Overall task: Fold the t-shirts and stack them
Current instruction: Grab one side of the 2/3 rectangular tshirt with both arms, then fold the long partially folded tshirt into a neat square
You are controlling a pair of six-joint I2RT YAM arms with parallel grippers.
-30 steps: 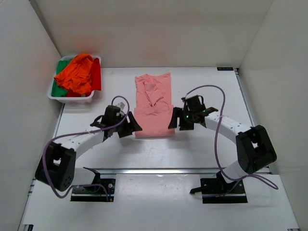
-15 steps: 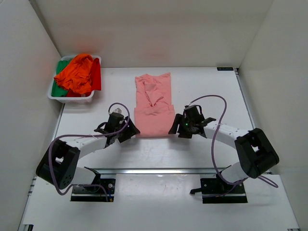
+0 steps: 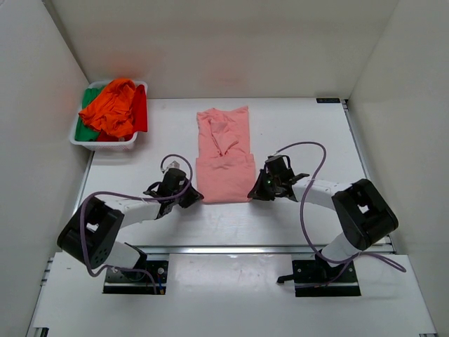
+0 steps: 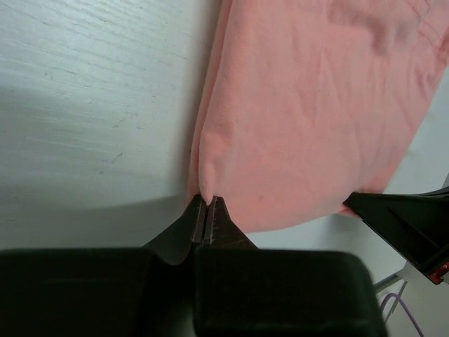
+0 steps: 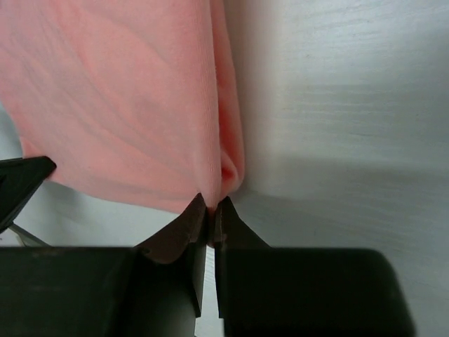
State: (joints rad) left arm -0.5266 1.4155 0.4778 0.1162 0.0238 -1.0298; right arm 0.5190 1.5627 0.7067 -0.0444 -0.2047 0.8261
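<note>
Only overhead, orange shirt [image 3: 116,107] in tray [image 3: 102,144].

- One salmon-pink cotton t-shirt [image 3: 223,165], folded flat, with a near corner at each pair of fingertips.
- Three crumpled cotton shirts show in a heap far beyond and left of the fingers: one bright orange t-shirt [image 3: 116,105], one red t-shirt [image 3: 141,109] and one green t-shirt [image 3: 85,130]. Any beneath them are hidden.
- One white plastic tray [image 3: 105,145] holds that heap.
- Two black two-finger grippers, the left gripper [image 4: 208,203] and the right gripper [image 5: 210,205], each pinching one shirt corner.
- Two white robot arms, the left arm [image 3: 130,209] and the right arm [image 3: 319,191].
- Two thin purple cables, the left cable [image 3: 173,156] and the right cable [image 3: 309,143], one looping behind each pair of fingers.
- One white table [image 3: 295,119].
</note>
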